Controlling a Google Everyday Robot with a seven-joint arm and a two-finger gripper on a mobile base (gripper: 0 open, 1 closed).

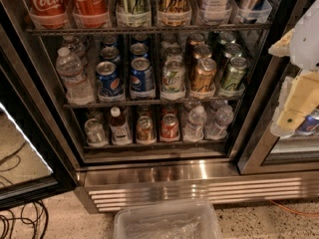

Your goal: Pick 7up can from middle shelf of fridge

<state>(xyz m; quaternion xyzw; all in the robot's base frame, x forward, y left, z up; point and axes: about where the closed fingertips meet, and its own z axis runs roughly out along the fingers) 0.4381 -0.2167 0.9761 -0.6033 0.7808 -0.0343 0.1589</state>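
Observation:
The fridge (199, 171) stands open in front of me with a dark interior and steel base grille. On the middle shelf (149, 102) the 7up can (173, 78) stands front and centre, pale silvery-white with green lettering, with more cans lined up behind it. Blue Pepsi cans (141, 76) stand to its left, a gold can (203, 73) and an olive-green can (233, 73) to its right. My gripper (294, 114) hangs at the right edge of the view, outside the fridge, well to the right of the 7up can and a little lower.
Water bottles (74, 76) stand at the shelf's left end. Tall Coca-Cola and other cans (70, 1) fill the rack above. Small cans and bottles (144, 128) sit on the bottom rack. A clear plastic bin (167, 223) lies on the floor. Cables (20, 218) trail at lower left.

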